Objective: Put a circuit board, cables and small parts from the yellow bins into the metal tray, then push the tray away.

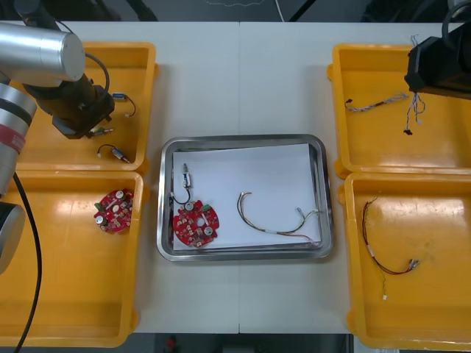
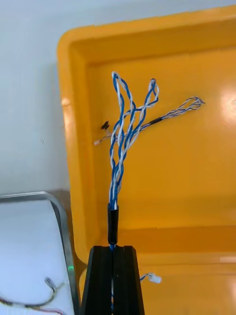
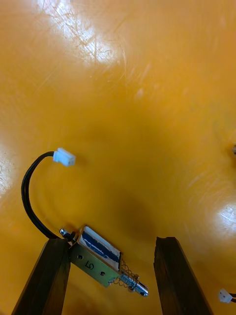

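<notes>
The 4 bins (image 1: 73,294) are yellow, the table (image 1: 243,73) pale. The tray (image 1: 243,140) has a silver rim and a white inside. The circuit board (image 1: 196,224) in it and the second board (image 1: 115,210) are red with silver dots. The twisted cable (image 2: 120,147) is blue and white with a black sleeve, in the black-fingered right claw (image 2: 112,251). The small metal part (image 3: 101,256) is silver with a blue band, its lead (image 3: 32,197) black.

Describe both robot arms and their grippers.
The left arm, over the far left yellow bin, has a silver cylindrical link, a red band, a black wrist and a black cable alongside. The left gripper has two flat-tipped dark fingers. The right arm, over the far right yellow bin, ends in a black boxy wrist; the right gripper has black grooved fingers.
</notes>
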`<state>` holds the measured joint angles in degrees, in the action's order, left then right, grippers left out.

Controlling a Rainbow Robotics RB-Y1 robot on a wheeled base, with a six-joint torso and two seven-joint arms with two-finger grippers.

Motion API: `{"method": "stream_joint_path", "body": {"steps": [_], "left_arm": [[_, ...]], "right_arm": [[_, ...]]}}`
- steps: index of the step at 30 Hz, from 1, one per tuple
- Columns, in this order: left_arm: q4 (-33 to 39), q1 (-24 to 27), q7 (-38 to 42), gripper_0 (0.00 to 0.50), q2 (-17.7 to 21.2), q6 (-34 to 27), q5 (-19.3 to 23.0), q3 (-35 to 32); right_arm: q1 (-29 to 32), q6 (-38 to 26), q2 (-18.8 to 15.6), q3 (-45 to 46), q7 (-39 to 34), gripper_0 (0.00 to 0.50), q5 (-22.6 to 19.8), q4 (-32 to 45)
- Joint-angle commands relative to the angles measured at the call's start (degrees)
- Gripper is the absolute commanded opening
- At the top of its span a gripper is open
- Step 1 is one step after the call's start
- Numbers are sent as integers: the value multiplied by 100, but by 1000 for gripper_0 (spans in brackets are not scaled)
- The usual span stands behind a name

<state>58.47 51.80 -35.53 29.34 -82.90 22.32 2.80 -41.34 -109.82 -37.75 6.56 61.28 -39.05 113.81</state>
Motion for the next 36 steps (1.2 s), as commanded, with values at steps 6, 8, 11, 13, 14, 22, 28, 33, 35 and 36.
{"method": "stream_joint_path", "body": {"steps": [6,8,11,13,14,22,28,33,35,36], "left_arm": [[94,-249,222,500,186,275,62,151],[94,-249,213,500,186,284,53,151],[94,-258,213,500,186,284,62,151],[94,-249,213,500,186,284,62,160],[94,-258,213,500,186,284,62,160],[94,-293,160,0,178,336,62,168],[94,-311,143,0,195,415,71,248],[384,-311,55,0,318,187,123,248],[560,-320,11,0,389,29,141,239],[692,-311,-15,0,433,-112,141,230]], "right_arm": [[109,-18,-628,-674,1255,0,-1149,1143],[100,-18,-663,-788,1615,0,-1360,1222],[100,-18,-689,-1017,2046,0,-1465,1346],[100,-18,-681,-1210,2353,0,-1404,1460],[100,-18,-663,-1351,2538,0,-1342,1548],[100,22,-531,-2291,3443,0,-832,1829],[65,408,-162,-2915,3997,0,-252,1767],[-172,795,137,-3539,4252,0,187,1363],[-243,962,242,-3733,4313,0,258,1161],[-295,1085,304,-3847,4463,0,319,1029]]}}
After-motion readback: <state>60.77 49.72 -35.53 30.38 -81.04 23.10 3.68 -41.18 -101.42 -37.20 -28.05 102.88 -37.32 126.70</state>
